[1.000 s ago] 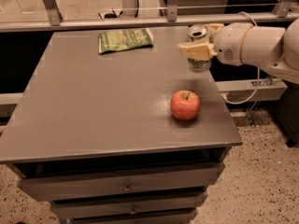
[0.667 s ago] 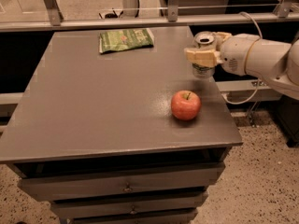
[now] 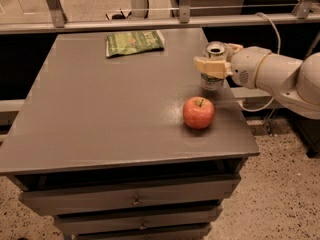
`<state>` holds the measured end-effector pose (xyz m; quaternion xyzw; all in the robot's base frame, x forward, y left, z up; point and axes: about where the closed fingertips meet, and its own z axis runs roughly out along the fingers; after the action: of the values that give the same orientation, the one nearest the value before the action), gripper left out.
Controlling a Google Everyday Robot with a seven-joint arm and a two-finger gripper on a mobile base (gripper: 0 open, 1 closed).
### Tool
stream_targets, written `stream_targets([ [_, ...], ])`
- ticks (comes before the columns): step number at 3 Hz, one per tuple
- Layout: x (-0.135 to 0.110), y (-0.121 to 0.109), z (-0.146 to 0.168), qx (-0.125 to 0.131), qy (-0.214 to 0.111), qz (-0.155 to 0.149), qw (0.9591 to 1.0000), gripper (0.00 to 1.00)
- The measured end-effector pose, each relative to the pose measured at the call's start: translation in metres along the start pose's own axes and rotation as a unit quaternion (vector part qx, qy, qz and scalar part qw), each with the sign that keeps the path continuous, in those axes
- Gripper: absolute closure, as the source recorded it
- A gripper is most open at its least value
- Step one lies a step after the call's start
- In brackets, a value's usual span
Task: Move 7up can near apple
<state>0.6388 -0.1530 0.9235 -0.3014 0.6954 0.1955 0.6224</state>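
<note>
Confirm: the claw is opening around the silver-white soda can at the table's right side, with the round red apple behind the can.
Wrong: the camera view shows the round red apple in front of the silver-white soda can; the claw is indeed opening around the can at the grey table's right side.

A grey table point(image 3: 110, 109) with drawers point(image 3: 135, 201) under its top stands on a speckled floor. The robot's pale arm point(image 3: 280, 76) reaches in from three o'clock. Its gripper point(image 3: 212, 59) is over the table's right edge, opening around the 7up can point(image 3: 212, 80). One cream finger point(image 3: 209, 66) crosses the can's front, and the can stands upright with its shiny top showing. I cannot tell whether its base touches the tabletop. The apple point(image 3: 199, 112) sits near the can, at about seven o'clock from it, stem up and apart from it. A flat green snack bag point(image 3: 134, 43) lies well away, toward eleven o'clock from the apple, near the far edge.
</note>
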Motion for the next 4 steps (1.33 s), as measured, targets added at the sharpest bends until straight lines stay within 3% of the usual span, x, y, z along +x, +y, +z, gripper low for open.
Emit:
stream_targets([
  [1,0.006,0.002,0.002,0.003,-0.003,0.016,0.9999,0.59],
  [3,0.016,0.027,-0.005,0.014,-0.002,0.060,0.9981,0.00],
  [4,0.013,0.029,-0.010,0.014,0.001,0.054,0.9984,0.00],
])
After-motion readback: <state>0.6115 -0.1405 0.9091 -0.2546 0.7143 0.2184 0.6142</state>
